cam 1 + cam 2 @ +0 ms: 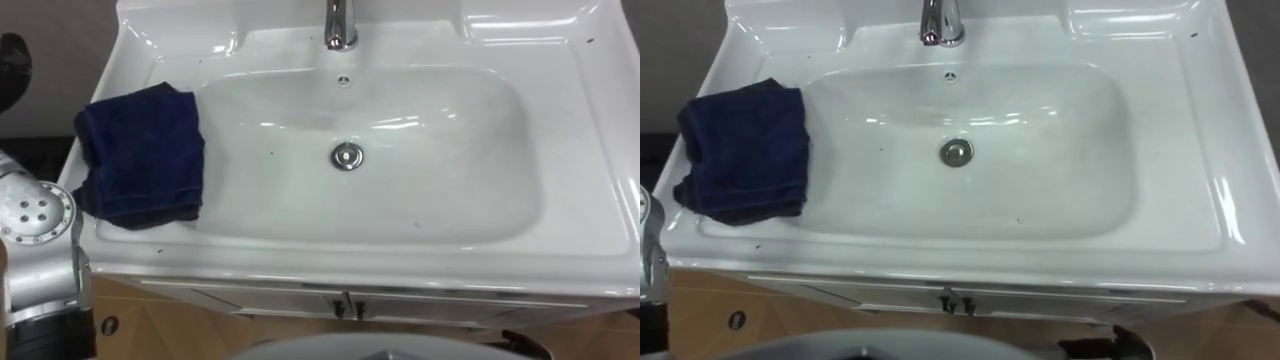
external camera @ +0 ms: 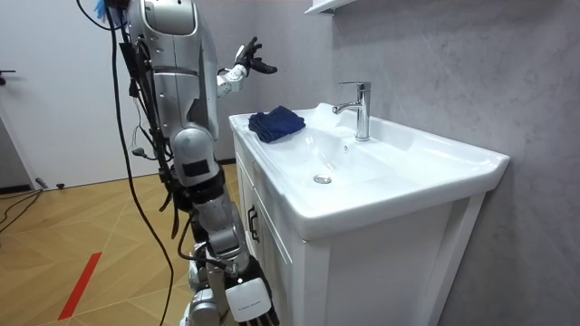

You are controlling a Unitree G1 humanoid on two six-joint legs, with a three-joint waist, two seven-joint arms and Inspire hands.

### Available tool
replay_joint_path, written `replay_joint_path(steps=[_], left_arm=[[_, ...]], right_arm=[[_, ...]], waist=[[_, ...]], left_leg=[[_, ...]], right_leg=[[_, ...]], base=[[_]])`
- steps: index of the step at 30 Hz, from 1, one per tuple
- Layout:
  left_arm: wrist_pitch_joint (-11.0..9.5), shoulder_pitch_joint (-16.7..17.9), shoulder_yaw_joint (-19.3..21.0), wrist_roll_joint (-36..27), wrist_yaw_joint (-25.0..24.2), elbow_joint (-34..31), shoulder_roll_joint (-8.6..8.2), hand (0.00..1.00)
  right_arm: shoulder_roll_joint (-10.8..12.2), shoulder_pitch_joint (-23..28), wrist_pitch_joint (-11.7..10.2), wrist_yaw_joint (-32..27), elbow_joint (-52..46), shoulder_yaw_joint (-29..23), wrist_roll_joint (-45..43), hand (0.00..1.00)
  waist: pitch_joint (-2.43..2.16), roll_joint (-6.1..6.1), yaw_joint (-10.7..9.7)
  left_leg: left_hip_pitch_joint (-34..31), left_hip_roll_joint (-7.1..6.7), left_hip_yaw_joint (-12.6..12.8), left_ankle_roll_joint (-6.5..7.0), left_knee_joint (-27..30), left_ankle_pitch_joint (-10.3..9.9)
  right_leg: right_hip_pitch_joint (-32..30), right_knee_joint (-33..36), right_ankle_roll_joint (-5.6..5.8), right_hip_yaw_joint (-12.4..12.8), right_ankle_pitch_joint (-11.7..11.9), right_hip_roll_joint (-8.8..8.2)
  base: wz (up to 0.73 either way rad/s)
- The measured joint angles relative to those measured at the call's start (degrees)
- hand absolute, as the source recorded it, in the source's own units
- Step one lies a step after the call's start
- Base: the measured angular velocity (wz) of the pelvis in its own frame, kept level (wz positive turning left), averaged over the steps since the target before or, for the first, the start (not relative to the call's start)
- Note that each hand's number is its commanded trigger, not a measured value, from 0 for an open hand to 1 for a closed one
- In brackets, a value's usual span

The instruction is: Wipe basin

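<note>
Off at the room view's left, the robot stands upright on the wooden floor (image 2: 72, 217), close against the front of the white cabinet (image 2: 362, 272) and facing the basin (image 1: 450, 200). Its left hand (image 2: 249, 62) is raised at about chest height, released, with the fingers spread and nothing in them. It hangs in the air off the basin's left end. The dark blue cloth (image 1: 143, 152) lies below that hand and well apart from it (no finger touches it). It is folded in a loose bundle on the flat left ledge of the basin, and its right edge reaches the start of the bowl's slope. Further right the bowl is bare white, with a few small dark specks on it. The round metal drain (image 1: 347, 155) sits near the bowl's middle, apart from the cloth. Straight behind the drain, a small overflow hole (image 1: 344, 80) shows in the back wall. Behind that hole, the chrome tap (image 1: 340, 25) stands upright on the rear ledge. Below the basin's front edge, two small dark handles (image 1: 348, 305) sit side by side on the cabinet doors. The right ledge of the basin is plain white, with a moulded recess at its rear corner.
</note>
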Motion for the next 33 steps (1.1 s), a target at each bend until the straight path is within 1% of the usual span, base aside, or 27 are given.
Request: replay_joint_path(steps=[3,7,11,13,16,18,19,21,22,23,25,26,27,28,29,30,31,32,33], left_arm=[[-0.4,0.0,0.0,0.0,0.0,0.0,0.00,0.00],[-0.4,0.0,0.0,0.1,0.1,0.0,0.00,0.00],[-0.5,0.0,0.8,0.0,1.6,0.0,0.00,0.00],[-1.0,0.0,2.0,-1.5,2.8,0.0,0.00,0.00],[-1.5,0.2,5.4,-6.4,4.7,0.3,-0.01,0.00],[-1.9,1.1,8.2,-9.9,6.1,0.6,0.00,0.00],[-2.1,1.4,8.9,-10.4,6.6,1.0,0.00,0.00],[-2.1,2.1,11.3,-11.3,8.4,3.7,0.01,0.00],[-2.1,2.4,11.7,-11.3,8.7,4.2,0.01,0.00],[-2.1,2.7,12.5,-11.2,8.9,5.9,0.01,0.00],[-2.1,3.0,14.1,-11.4,8.9,9.5,0.02,0.00],[-2.0,3.9,14.8,-13.4,8.9,10.9,0.02,0.00],[-1.9,4.8,15.5,-16.0,9.0,12.0,0.02,0.00],[-1.9,5.1,15.7,-16.8,9.1,12.8,0.03,0.00],[-1.8,5.3,15.9,-18.1,9.4,14.6,0.04,0.00],[-1.8,6.0,15.9,-19.3,9.5,16.0,0.04,0.00],[-1.8,6.4,16.0,-19.8,9.5,16.8,0.04,0.00],[-1.8,7.4,16.1,-20.1,9.4,19.6,0.12,0.00],[-1.6,8.5,16.1,-20.9,9.4,22.4,0.06,0.00]], right_arm=[[0.1,0.0,-0.1,0.0,0.0,0.0,0.0,0.00],[0.1,-0.1,-0.5,-0.2,0.0,0.0,0.0,0.00],[0.0,0.6,-0.6,-1.5,-0.2,-0.1,-0.3,0.00],[-0.1,1.1,-0.6,-1.9,-0.4,-0.1,-0.3,0.00],[-0.4,1.6,-0.6,-2.1,-0.5,-0.3,-0.3,0.00],[-0.6,2.3,-0.6,-2.2,-0.9,-0.6,-0.3,0.00],[-0.7,2.4,-0.6,-2.3,-0.9,-0.7,-0.3,0.00],[-0.9,2.8,-0.5,-2.8,-0.9,-0.7,-0.4,0.00],[-1.0,2.8,-0.4,-2.8,-0.9,-0.6,-0.5,0.00],[-1.1,3.0,-0.4,-2.8,-0.9,-0.6,-0.8,0.00],[-1.2,3.4,-0.1,-2.7,-1.5,-0.6,-0.8,0.00],[-1.2,3.8,0.4,-2.5,-2.6,-0.6,-0.8,0.00],[-1.2,3.8,0.8,-2.2,-3.0,-0.6,-0.7,0.00],[-1.2,3.9,1.0,-2.0,-3.0,-0.7,-0.7,0.00],[-1.2,4.0,1.3,-1.5,-3.0,-0.7,-0.6,0.00],[-1.2,3.9,2.0,-1.0,-3.0,-0.7,-0.5,0.00],[-1.2,4.0,2.3,-0.8,-3.0,-0.7,-0.5,0.00],[-1.3,4.1,2.7,-0.5,-3.0,-0.6,-0.6,0.00],[-1.4,4.0,2.9,-0.4,-3.0,-0.6,-0.6,0.00]], waist=[[0.00,0.01,0.0],[-0.01,0.36,0.0],[-0.02,0.96,0.9],[0.01,1.21,1.3],[-0.02,1.63,2.0],[0.04,1.74,2.9],[0.06,1.74,3.1],[0.05,1.78,4.4],[0.02,1.77,4.8],[-0.01,1.84,5.6],[-0.15,1.96,6.3],[-0.18,1.91,6.5],[-0.40,1.99,6.6],[-0.42,1.93,6.8],[-0.44,1.75,7.5],[-0.50,1.51,8.1],[-0.46,1.30,8.7],[-0.52,1.13,9.3],[-0.59,1.17,9.4]], left_leg=[[0.0,-0.02,0.0,0.00,0.0,0.0],[-0.1,-0.04,0.0,0.00,0.0,0.0],[0.1,-0.06,0.0,0.00,-0.1,0.0],[0.0,-0.08,-0.1,0.00,-0.1,0.0],[0.2,-0.08,-0.1,0.00,-0.1,0.0],[0.3,-0.15,-0.1,0.00,-0.3,0.0],[0.3,-0.19,-0.1,0.00,-0.3,0.0],[0.2,-0.28,-0.1,0.00,-0.2,0.0],[0.2,-0.31,-0.1,0.00,-0.2,0.0],[0.1,-0.37,-0.3,0.00,-0.2,0.0],[-0.2,-0.62,-1.3,0.01,-0.2,0.0],[-0.3,-0.77,-1.7,0.02,-0.1,0.0],[-0.6,-0.99,-2.1,0.13,0.0,0.1],[-0.7,-1.08,-2.4,0.15,0.0,0.1],[-0.7,-1.28,-3.0,0.16,0.0,0.1],[-0.7,-1.35,-3.1,0.17,0.0,0.1],[-0.7,-1.38,-3.1,0.17,-0.1,0.1],[-0.7,-1.45,-3.1,0.17,-0.1,0.1],[-0.8,-1.51,-3.2,0.17,-0.1,0.1]], right_leg=[[0.0,0.0,0.02,0.0,0.0,-0.01],[0.0,0.0,0.02,0.0,0.0,0.00],[0.0,0.0,0.02,-0.1,0.0,-0.02],[0.0,-0.1,0.02,-0.2,0.0,-0.02],[0.1,0.0,0.02,0.0,0.0,0.00],[0.3,0.0,0.05,-0.2,0.0,-0.07],[0.3,0.0,0.08,-0.2,0.0,-0.10],[0.2,0.0,0.19,-0.2,-0.1,-0.17],[0.1,0.0,0.22,-0.1,-0.1,-0.18],[0.0,0.0,0.30,-0.1,-0.2,-0.23],[0.1,0.0,0.43,-0.6,-0.3,-0.34],[0.1,0.0,0.53,-1.2,-0.3,-0.48],[0.2,0.1,0.66,-1.8,-0.4,-0.66],[0.2,0.1,0.71,-1.9,-0.4,-0.72],[0.3,0.1,0.80,-2.1,-0.5,-0.83],[0.3,0.1,0.84,-2.1,-0.5,-0.93],[0.3,0.1,0.86,-2.0,-0.5,-0.96],[0.3,0.1,0.91,-1.9,-0.5,-1.03],[0.2,0.1,0.93,-2.0,-0.5,-1.08]], base=[[0.00],[0.00],[-0.02],[0.02],[-0.03],[0.02],[0.08],[0.02],[0.00],[0.07],[0.13],[0.22],[0.23],[0.24],[0.14],[0.07],[0.00],[0.00],[0.00]])
